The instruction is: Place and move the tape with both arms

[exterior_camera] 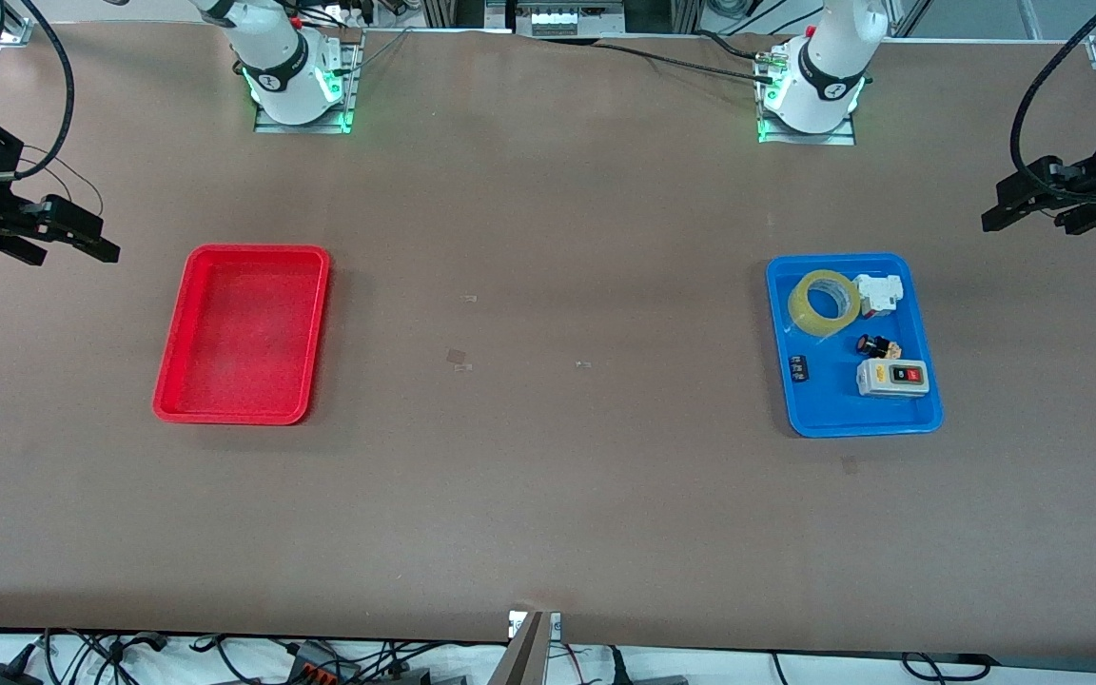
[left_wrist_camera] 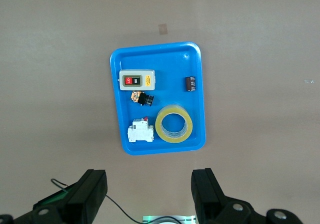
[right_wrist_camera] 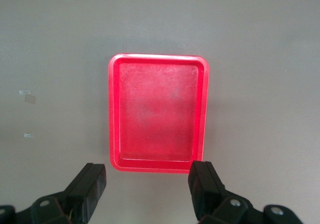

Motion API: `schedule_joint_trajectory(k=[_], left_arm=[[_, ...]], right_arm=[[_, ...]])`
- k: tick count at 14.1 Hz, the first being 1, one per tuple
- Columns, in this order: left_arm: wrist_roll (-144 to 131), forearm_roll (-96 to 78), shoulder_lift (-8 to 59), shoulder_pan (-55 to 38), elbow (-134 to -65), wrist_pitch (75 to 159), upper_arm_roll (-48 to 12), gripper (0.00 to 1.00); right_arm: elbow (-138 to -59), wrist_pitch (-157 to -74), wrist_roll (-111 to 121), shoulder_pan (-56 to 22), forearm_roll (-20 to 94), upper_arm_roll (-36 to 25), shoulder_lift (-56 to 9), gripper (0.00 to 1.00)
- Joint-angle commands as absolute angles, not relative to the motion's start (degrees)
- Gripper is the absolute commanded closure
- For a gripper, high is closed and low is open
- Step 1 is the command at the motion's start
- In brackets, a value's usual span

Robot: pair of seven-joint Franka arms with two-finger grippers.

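1. The brown table [exterior_camera: 548,476] lay under both of my arms, whose bases stood along its edge farthest from the front camera.
2. My right arm [exterior_camera: 272,57] and my left arm [exterior_camera: 829,76] were both waiting, drawn up and out toward their own ends of the table.
3. The red tray [exterior_camera: 177,381] sat toward my right arm's end of the table, with nothing in it.
4. The blue tray [exterior_camera: 833,419] sat toward my left arm's end, well apart from the red one.
5. My right gripper [right_wrist_camera: 148,181] hung in the air over the table just beside the red tray, fingers spread wide and holding nothing.
6. My left gripper [left_wrist_camera: 150,186] hung over the table just beside the blue tray, fingers likewise spread wide and empty.
7. The tape [exterior_camera: 824,302], a translucent yellow roll, lay in the blue tray at the corner farthest from the front camera, its hollow core showing from above.
8. The grey switch box [exterior_camera: 892,377] with a red and a black button lay in the same tray, nearer the front camera than the tape.
9. A white circuit breaker [exterior_camera: 879,293] lay just beside the tape.
10. A small black and red push button [exterior_camera: 876,345] lay between the breaker and the switch box.
11. A small dark block [exterior_camera: 798,367] lay near the tray's rim, apart from the rest.
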State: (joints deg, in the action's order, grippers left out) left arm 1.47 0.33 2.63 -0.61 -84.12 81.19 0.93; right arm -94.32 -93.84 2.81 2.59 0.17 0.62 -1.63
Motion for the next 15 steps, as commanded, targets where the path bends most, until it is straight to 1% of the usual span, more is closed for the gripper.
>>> schedule_joint_trajectory(k=[1,9,12,13,15], left_arm=[[0.79,0.00,1.84,-0.79,-84.81,80.86,1.41,0.00],[0.79,0.26,4.22,-0.09,-85.16,79.45,1.23,0.00],[1.49,0.44,4.04,0.00,-89.20,80.24,1.06,0.00],[1.67,0.44,3.69,0.00,-91.56,82.07,0.88,0.00],[1.67,0.44,1.59,0.17,-99.02,87.43,0.70,0.00]], right_arm=[[-95.62,-93.16,3.43,2.72,-0.35,0.88,0.43,0.01],[-95.27,-93.51,3.34,2.72,-0.26,0.88,0.18,0.01],[-94.83,-93.08,3.25,2.72,-0.09,0.88,-0.35,0.01],[-94.83,-93.16,3.34,2.81,-0.09,0.88,-0.35,0.01],[-94.75,-93.25,3.34,2.81,-0.18,0.88,-0.62,0.01]])
